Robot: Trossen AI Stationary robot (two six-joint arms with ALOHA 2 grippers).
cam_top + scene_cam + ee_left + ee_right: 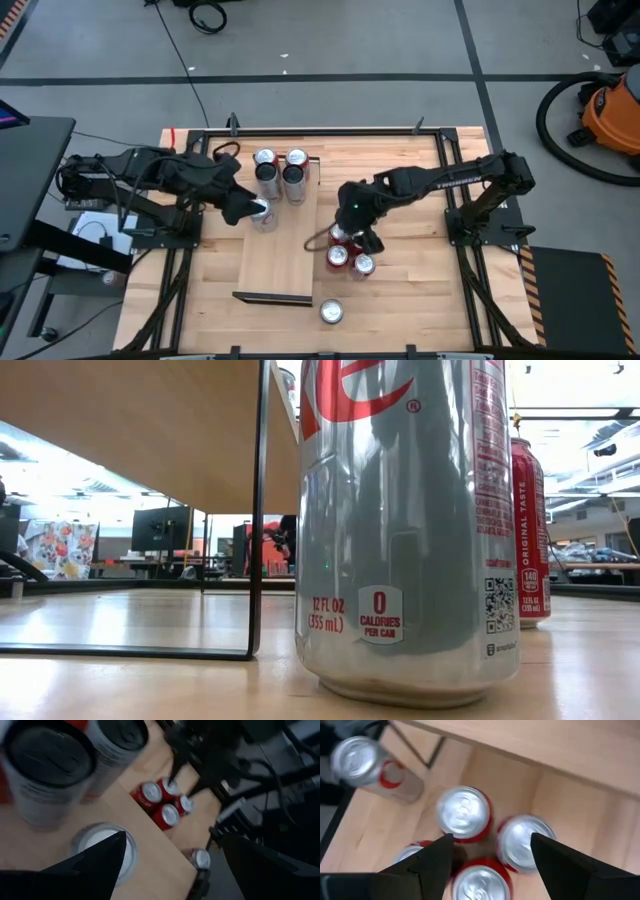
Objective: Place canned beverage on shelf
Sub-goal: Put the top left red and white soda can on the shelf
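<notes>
Left gripper [258, 212]: dark fingers [95, 862] spread, both to one side of a silver-topped can [263, 214] that stands on the shelf; whether they touch it cannot be told.
Shelf [285, 255]: long pale smooth wooden board with dark raised end lips, lying on the planked wooden bench [420, 290]; two silver-sided cans with silver tops [280, 172] stand on it just beyond the left fingers.
Right gripper [350, 238]: fingers [427, 860] spread, hanging over a tight cluster of red cans with silver tops [465, 815] on the bench beside the shelf; none pinched.
Lone can: silver cylindrical can with red lettering [410, 530], upright on the bench, apart from the red cluster, near the shelf's end lip [272, 298].
</notes>
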